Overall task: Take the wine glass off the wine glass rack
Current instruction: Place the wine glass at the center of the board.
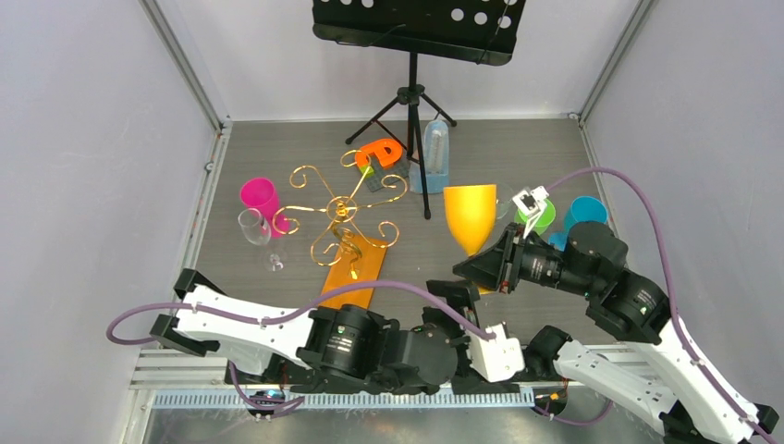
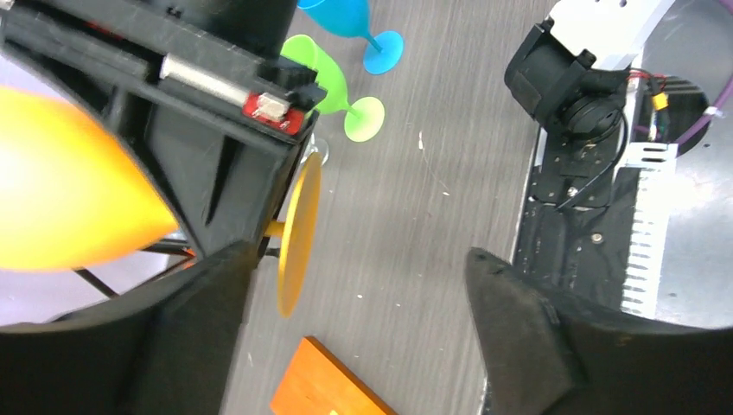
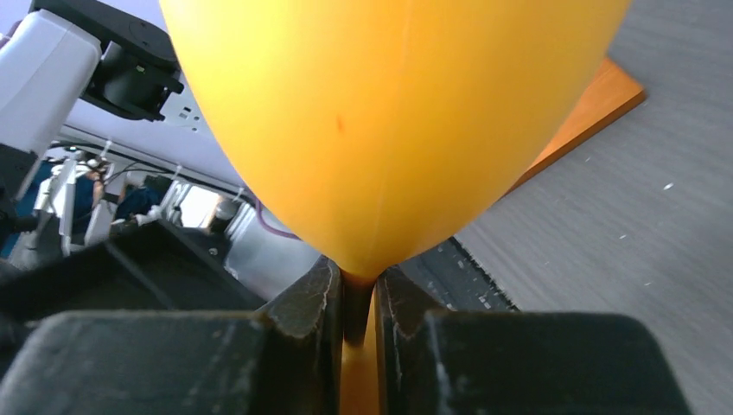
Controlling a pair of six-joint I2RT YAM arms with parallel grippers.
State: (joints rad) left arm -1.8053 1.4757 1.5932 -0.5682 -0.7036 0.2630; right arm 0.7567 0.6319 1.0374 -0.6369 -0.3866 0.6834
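Top external: wine glass rack [image 1: 344,215] stands left of the orange wine glass [image 1: 470,217], held clear of it; right gripper [image 3: 357,290] pinches its thin stem [image 3: 358,372] (top-heavy, may swivel); left gripper [image 2: 359,272] gapes empty beside the foot [image 2: 296,229], could knock it.

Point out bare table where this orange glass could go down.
Bare table lies between the wine glass rack and the right gripper, and at the back, right of the blue bottle. Crowded: by the green glass and by the pink cup.
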